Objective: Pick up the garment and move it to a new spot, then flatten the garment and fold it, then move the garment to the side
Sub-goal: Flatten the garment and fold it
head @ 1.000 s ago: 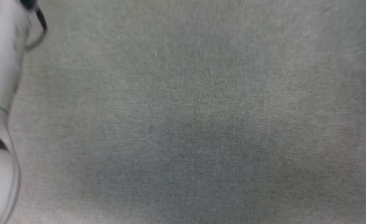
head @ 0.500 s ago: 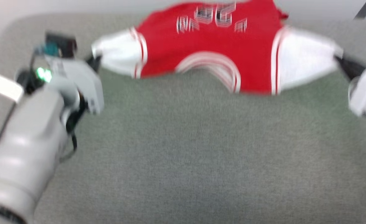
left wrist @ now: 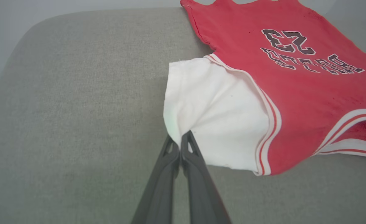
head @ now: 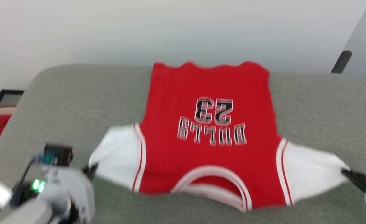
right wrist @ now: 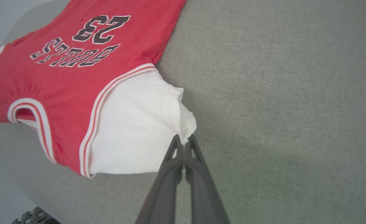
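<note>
garment (head: pixel 207 155) is laid lettering-up on the grey padded surface (head: pixel 77 99), collar toward the robot, hem at the far edge. it is held from both sides: left pincer (left wrist: pixel 180 138) is clamped shut on the outer edge of the left white sleeve (left wrist: pixel 214 118), right pincer (right wrist: pixel 183 140) is clamped shut on the tip of the right white sleeve (right wrist: pixel 133 130). the sleeve-to-sleeve axis is set across the robot, the body's long axis away from it. neither arm is nearer, so a pull back toward the robot and down by both is judged to be needed for flattening.
</note>
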Robot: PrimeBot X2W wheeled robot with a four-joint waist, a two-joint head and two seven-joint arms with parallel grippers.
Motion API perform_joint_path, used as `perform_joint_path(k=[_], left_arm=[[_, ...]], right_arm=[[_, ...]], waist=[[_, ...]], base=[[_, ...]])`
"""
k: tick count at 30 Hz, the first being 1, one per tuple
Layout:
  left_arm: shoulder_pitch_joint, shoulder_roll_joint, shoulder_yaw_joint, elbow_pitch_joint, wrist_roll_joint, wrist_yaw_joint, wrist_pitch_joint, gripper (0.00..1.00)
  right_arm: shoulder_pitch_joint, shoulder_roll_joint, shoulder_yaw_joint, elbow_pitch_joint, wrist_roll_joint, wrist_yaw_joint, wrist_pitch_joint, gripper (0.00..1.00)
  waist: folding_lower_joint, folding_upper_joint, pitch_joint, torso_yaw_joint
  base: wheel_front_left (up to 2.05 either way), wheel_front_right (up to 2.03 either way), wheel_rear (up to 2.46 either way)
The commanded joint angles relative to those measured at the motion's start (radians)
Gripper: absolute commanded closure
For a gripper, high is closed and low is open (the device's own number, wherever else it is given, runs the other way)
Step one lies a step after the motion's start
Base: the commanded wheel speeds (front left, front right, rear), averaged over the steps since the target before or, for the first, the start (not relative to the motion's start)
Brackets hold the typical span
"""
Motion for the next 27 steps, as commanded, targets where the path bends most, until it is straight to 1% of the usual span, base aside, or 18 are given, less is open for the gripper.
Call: perform_joint_path(k=[1,4,6,8,11,14,18,22,24,25,26,27], left_arm=[[0.065,0.045,0.005,-0.088,-0.015,0.056,0.01,1.0],[0.178,0.118,0.018,-0.267,-0.054,0.16,0.021,1.0],[0.234,0.151,0.022,-0.354,-0.064,0.211,0.01,1.0],[0.279,0.168,0.025,-0.414,-0.072,0.251,-0.005,1.0],[0.322,0.176,0.023,-0.455,-0.078,0.28,-0.024,1.0],[0.347,0.172,0.015,-0.452,-0.071,0.29,-0.04,1.0],[0.346,0.14,0.005,-0.425,-0.062,0.274,-0.061,1.0],[0.328,0.105,-0.013,-0.374,-0.041,0.25,-0.074,1.0],[0.32,0.087,-0.018,-0.341,-0.036,0.238,-0.082,1.0],[0.315,0.079,-0.021,-0.327,-0.032,0.231,-0.084,1.0],[0.315,0.079,-0.021,-0.327,-0.032,0.231,-0.084,1.0],[0.31,0.07,-0.024,-0.312,-0.029,0.223,-0.088,1.0]], right_arm=[[0.054,-0.011,-0.032,-0.022,0.006,0.0,0.018,1.0],[0.151,-0.02,-0.088,-0.073,-0.005,0.0,0.06,1.0],[0.211,-0.011,-0.129,-0.102,-0.012,0.0,0.086,1.0],[0.266,0.004,-0.169,-0.131,-0.026,0.0,0.109,1.0],[0.332,0.042,-0.227,-0.17,-0.048,0.0,0.144,1.0],[0.375,0.087,-0.27,-0.209,-0.095,0.0,0.177,1.0],[0.403,0.142,-0.314,-0.248,-0.168,0.0,0.213,1.0],[0.394,0.191,-0.318,-0.258,-0.243,0.0,0.233,1.0],[0.385,0.214,-0.311,-0.252,-0.273,0.0,0.238,0.91],[0.379,0.219,-0.307,-0.25,-0.289,0.0,0.239,0.78],[0.379,0.219,-0.307,-0.25,-0.289,0.0,0.239,0.78],[0.372,0.221,-0.303,-0.247,-0.302,0.0,0.24,0.57]], waist=[[0.0,-0.0001,-0.027,0.002],[0.0,-0.0001,-0.029,0.003],[0.0,-0.0001,-0.028,0.002],[0.0,-0.0001,-0.027,0.002],[0.0,-0.0001,-0.026,0.002],[0.0,-0.0001,-0.025,-0.003],[0.0,-0.0001,-0.019,-0.009],[0.0,-0.0001,-0.018,-0.014],[0.0,-0.0001,-0.02,-0.014],[0.0,-0.0001,-0.022,-0.015],[0.0,-0.0001,-0.022,-0.015],[0.0,-0.0001,-0.023,-0.015]], base=[[0.0,0.0,0.0],[0.0,0.0,0.0],[0.0,0.0,0.0],[0.0,0.0,0.0],[0.0,0.0,0.0],[0.0,0.0,0.0],[0.0,0.0,0.0],[0.0,0.0,0.0],[0.0,0.0,0.0],[0.0,0.0,0.0],[0.0,0.0,0.0],[0.0,0.0,0.0]])
